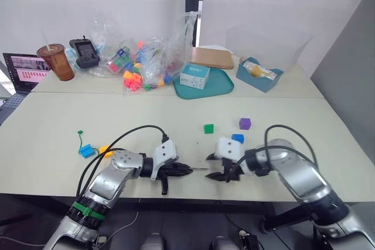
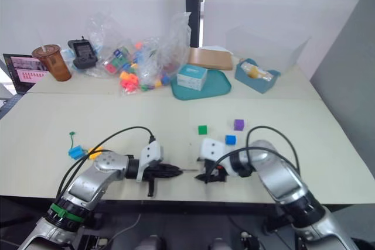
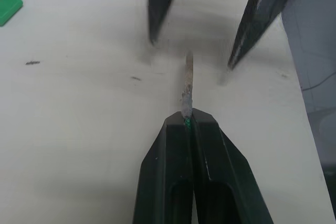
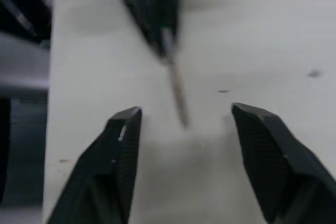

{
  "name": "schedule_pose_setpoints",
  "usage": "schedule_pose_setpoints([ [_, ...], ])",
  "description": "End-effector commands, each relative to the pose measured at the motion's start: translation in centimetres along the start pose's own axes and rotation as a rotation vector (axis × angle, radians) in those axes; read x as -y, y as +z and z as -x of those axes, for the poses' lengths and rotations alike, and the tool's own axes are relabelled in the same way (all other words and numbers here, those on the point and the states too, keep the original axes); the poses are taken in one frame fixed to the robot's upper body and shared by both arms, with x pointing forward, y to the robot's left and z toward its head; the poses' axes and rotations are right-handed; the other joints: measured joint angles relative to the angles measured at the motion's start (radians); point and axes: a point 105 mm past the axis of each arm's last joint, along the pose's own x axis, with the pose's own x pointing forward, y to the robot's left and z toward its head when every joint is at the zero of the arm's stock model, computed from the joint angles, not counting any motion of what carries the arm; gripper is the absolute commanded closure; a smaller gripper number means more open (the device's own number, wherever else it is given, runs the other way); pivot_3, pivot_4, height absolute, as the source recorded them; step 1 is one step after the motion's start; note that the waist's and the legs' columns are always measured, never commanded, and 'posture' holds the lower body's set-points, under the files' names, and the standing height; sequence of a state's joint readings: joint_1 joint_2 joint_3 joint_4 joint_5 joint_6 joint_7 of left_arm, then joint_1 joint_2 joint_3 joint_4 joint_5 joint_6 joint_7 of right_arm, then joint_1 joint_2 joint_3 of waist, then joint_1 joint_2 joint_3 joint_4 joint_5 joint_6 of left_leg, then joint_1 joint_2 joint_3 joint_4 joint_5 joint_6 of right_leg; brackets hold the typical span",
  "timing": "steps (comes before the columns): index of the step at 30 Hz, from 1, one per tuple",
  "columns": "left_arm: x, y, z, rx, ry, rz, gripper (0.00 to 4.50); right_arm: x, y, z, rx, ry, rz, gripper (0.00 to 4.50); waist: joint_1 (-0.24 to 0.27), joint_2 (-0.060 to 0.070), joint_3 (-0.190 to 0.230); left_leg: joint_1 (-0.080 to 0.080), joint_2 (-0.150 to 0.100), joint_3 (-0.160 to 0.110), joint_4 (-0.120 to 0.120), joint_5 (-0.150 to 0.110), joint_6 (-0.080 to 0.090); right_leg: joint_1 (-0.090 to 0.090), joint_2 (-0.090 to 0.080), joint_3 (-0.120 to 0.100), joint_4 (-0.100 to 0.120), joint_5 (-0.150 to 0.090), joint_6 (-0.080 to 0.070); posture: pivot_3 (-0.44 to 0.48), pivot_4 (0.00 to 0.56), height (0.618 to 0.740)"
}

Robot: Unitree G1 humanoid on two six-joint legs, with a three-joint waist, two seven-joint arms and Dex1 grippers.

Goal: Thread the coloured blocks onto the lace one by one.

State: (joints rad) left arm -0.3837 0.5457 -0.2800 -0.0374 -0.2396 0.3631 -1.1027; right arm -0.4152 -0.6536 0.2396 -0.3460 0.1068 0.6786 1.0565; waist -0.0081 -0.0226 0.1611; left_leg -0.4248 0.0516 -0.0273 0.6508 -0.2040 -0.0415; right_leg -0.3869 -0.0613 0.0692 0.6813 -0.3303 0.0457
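We see the lace's stiff tip (image 3: 187, 80) projecting from the left hand (image 3: 190, 121), whose two black fingers are pressed together on it, just above the near part of the pale worktop (image 1: 176, 109). The tip points at the right hand (image 4: 184, 116), which faces it with fingers spread apart and nothing between them; the tip ends just short of that gap. The far end of the lace (image 1: 80, 136) lies on the worktop at the robot's left, a thin green cord next to the light blue block (image 1: 87, 151) and the orange-yellow block (image 1: 105, 151), which sit just beside each other. The green block (image 1: 208, 128) rests alone near the middle of the worktop, the purple block (image 1: 245, 123) lies to its right, and the dark blue block (image 1: 237, 139) sits just behind the right hand. Along the far edge we find a clear bag of mixed toys (image 1: 137, 62), a brown drink cup (image 1: 57, 61), a dark handheld device (image 1: 85, 52), a laptop (image 1: 24, 69) with rows of small pictures on screen, a teal tray (image 1: 220, 83) carrying a small white and teal box (image 1: 194, 76), and a blue bin (image 1: 259, 74). The printing on the box is too small to read.
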Motion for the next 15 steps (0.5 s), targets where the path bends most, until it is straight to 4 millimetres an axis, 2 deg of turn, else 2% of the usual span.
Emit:
schedule_pose_setpoints([
  [1, -0.2, 1.1, 1.2, 0.027, 0.012, -0.029, 4.50, 0.8, 0.3, 2.9, 0.095, -0.204, -0.142, 0.16, 0.002, 0.000, 0.000, 0.000, 0.000, 0.000, 0.000, 0.000, 0.000, 0.000, 0.000, 0.000, 0.000, 0.000, 0.000, 0.000, 0.150, 0.740],
  [2, -0.2, 1.0, 1.5, 0.025, 0.016, -0.024, 4.50, 0.7, 0.1, 3.3, 0.114, -0.246, -0.180, 0.03, 0.002, 0.000, 0.000, 0.000, 0.000, 0.000, 0.000, 0.000, 0.000, 0.000, 0.000, 0.000, 0.000, 0.000, 0.000, 0.000, 0.150, 0.740],
  [7, -0.2, 0.6, 2.5, 0.025, 0.044, 0.010, 4.50, 1.7, -1.4, 6.2, 0.214, -0.594, -0.376, 0.03, -0.008, 0.000, 0.000, 0.001, 0.000, 0.001, -0.001, 0.000, 0.000, 0.000, 0.000, 0.001, 0.000, 0.000, 0.000, 0.000, 0.150, 0.740],
  [10, -0.2, 0.5, 2.7, 0.026, 0.053, 0.018, 4.50, 2.3, -2.0, 7.2, 0.251, -0.738, -0.441, 0.03, -0.006, 0.000, 0.000, 0.001, 0.000, 0.000, -0.002, 0.000, 0.000, 0.000, 0.000, 0.000, 0.001, 0.000, 0.000, 0.000, 0.150, 0.740],
  [13, -0.2, 0.6, 2.7, 0.027, 0.061, 0.022, 4.50, 5.0, -3.5, 8.6, 0.239, -0.971, -0.510, 0.03, -0.007, 0.000, 0.000, 0.001, 0.000, 0.000, -0.002, 0.000, 0.000, 0.000, 0.000, 0.001, 0.001, 0.000, 0.000, 0.000, 0.150, 0.740],
  [15, -0.2, 0.6, 2.7, 0.028, 0.062, 0.021, 4.50, 6.4, -4.0, 8.5, 0.239, -1.034, -0.564, 0.03, -0.013, 0.000, 0.000, 0.001, 0.000, 0.001, -0.002, 0.000, 0.000, 0.000, 0.000, 0.001, 0.001, 0.000, 0.000, 0.000, 0.150, 0.740],
])
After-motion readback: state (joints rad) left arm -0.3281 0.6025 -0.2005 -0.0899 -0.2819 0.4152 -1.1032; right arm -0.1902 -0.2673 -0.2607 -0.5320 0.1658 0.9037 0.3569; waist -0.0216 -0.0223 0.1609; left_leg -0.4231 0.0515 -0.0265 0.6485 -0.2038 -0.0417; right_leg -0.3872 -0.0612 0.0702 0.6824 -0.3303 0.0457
